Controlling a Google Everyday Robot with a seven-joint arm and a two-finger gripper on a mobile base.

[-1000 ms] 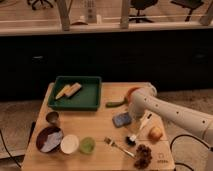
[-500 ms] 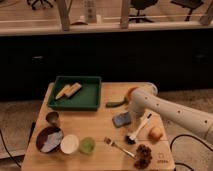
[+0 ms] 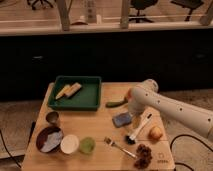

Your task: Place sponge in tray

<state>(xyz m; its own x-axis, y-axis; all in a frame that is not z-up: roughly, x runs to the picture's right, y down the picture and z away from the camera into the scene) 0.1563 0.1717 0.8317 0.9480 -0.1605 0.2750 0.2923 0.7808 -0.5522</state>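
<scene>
Camera view: set against the frames of a second and half a second ago, the hand has risen a little. The hand [image 3: 129,113] still sits low at the sponge's 1 o'clock corner; whether it is released or clenched I cannot tell. The blue-grey sponge [image 3: 121,119] lies flat on the wooden surface [image 3: 95,125], outside the green tray [image 3: 96,98]. The tray stands at the sponge's 10 o'clock, by the surface's far left edge, with two yellowish pieces [image 3: 69,90] in its left half. The wood between sponge and tray is open. A green vegetable [image 3: 116,103] lies at the sponge's 12 o'clock, a brush [image 3: 137,131] at 4 o'clock and a fork [image 3: 117,146] at 6 o'clock. A dark bowl [image 3: 42,136] and two cups [image 3: 69,144] line the near left edge.
</scene>
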